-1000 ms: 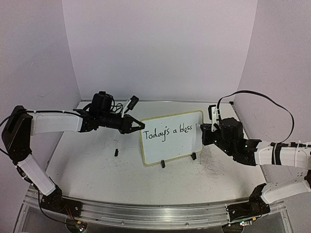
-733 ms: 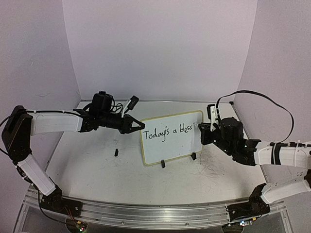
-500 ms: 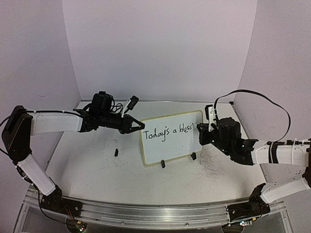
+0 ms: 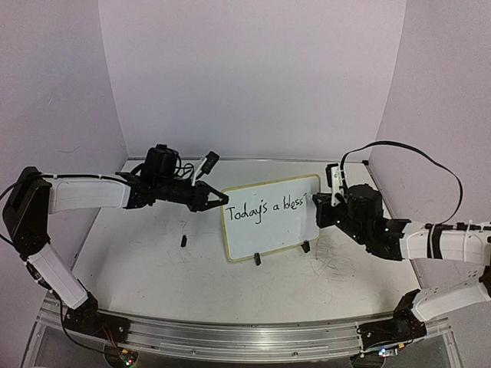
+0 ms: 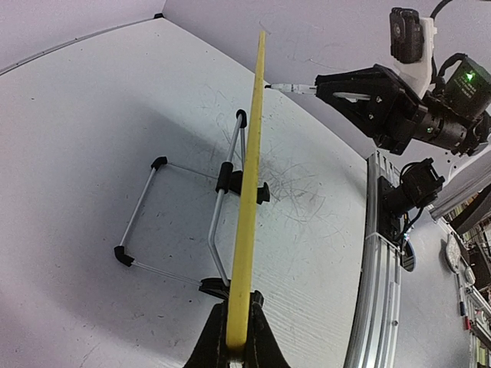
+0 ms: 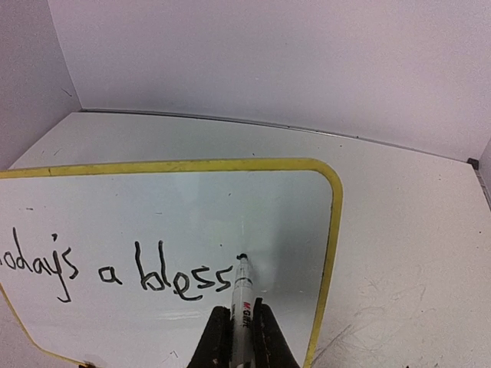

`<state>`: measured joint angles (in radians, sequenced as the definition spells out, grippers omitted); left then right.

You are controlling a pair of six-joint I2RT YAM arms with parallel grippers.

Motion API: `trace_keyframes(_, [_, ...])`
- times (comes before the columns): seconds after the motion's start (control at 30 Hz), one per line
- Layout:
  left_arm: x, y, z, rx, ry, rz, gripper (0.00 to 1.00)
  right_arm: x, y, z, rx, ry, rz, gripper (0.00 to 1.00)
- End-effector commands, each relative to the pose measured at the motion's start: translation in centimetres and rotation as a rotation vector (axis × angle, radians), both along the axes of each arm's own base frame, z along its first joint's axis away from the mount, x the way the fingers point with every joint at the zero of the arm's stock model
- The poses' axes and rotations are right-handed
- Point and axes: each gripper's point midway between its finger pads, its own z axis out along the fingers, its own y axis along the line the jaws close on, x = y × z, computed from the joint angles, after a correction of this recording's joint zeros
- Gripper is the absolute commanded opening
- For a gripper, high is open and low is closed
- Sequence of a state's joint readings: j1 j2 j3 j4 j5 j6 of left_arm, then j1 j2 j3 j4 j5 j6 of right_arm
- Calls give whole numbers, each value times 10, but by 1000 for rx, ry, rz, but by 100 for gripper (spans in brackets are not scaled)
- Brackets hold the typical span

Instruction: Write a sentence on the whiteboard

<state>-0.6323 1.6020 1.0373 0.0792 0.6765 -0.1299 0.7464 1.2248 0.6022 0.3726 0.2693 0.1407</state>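
1. one whiteboard (image 4: pixel 270 234) is standing tilted back on the table (image 4: pixel 146 268), between the two arms and a little right of the middle. two black clip feet (image 4: pixel 257 259) are holding its lower edge, and one wire stand (image 5: pixel 146 199) is propping it from behind.
2. one line of black lettering, the sentence (image 4: pixel 265 210), is running across the board's upper half and is reading "today's a bless" so far.
3. the left gripper (image 4: pixel 219 199) is pinching the board at its upper left edge, its two fingers pressing on the yellow rim from both sides.
4. the right gripper (image 6: pixel 242 326) is clamping one marker (image 6: pixel 242 287), both fingers closing around the barrel. the marker's tip is sitting against the board's face just right of the last "s".
5. one small black object (image 4: pixel 183 241) is lying on the table left of the board, apart from it. it is showing too small to tell what it is.
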Motion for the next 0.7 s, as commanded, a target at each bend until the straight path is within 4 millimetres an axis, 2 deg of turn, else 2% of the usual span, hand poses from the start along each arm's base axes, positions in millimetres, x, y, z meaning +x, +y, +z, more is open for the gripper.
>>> trace_keyframes(0.0, [13,3,25,-25,-114,43,0,-5,-2,25,62,-32,9,0])
trace_keyframes(0.17, [13,3,27,-27,-116,43,0,-6,0,13,44,3,18,0])
trace_keyframes(0.37, [13,3,27,-27,-117,44,0,-1,2,7,30,12,13,0])
trace_keyframes(0.67, [12,4,28,-29,-120,44,0,4,1,12,36,-10,-15,0])
